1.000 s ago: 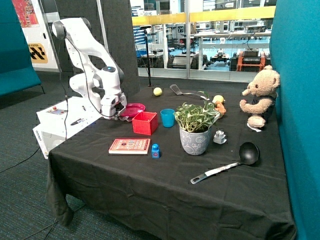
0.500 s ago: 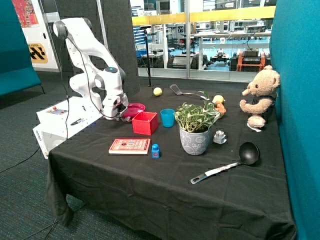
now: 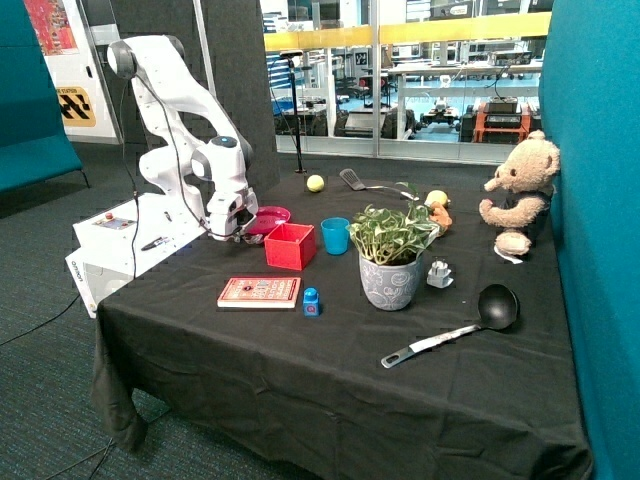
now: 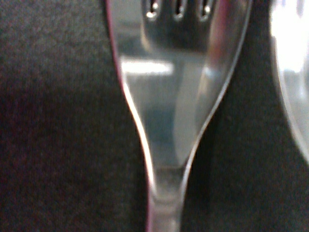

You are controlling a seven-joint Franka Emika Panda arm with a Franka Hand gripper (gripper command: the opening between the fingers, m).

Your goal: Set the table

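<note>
Hovering low at the table's far corner, the gripper (image 3: 237,232) sits just beside the pink plate (image 3: 270,217) and the red box (image 3: 290,246); whether it is open or closed, or holding anything, cannot be told. Wrist view is filled by a metal fork (image 4: 178,96) lying on the black tablecloth (image 4: 58,121), tine slots at one end, neck narrowing to the handle; a second shiny utensil edge (image 4: 292,72) lies just beside it, apart. Fork not discernible in the outside view.

Containers: red box is open-topped, contents not visible. Blue cup (image 3: 335,235) stands upright just beside the red box, inside not visible. Grey patterned pot (image 3: 389,281) holds a leafy green plant (image 3: 391,231). Pink plate behind the red box, contents unclear.

Other stuff on the table (image 3: 330,370): red book (image 3: 260,292) flat near the front, small blue block (image 3: 311,302) just beside it, black ladle (image 3: 458,327) lying near the pot's other side, small grey object (image 3: 440,273) beside the pot, yellow ball (image 3: 315,183) and dark spatula (image 3: 365,183) at the back, teddy bear (image 3: 520,193) sitting against the teal wall, orange toy (image 3: 437,208) behind the plant.
</note>
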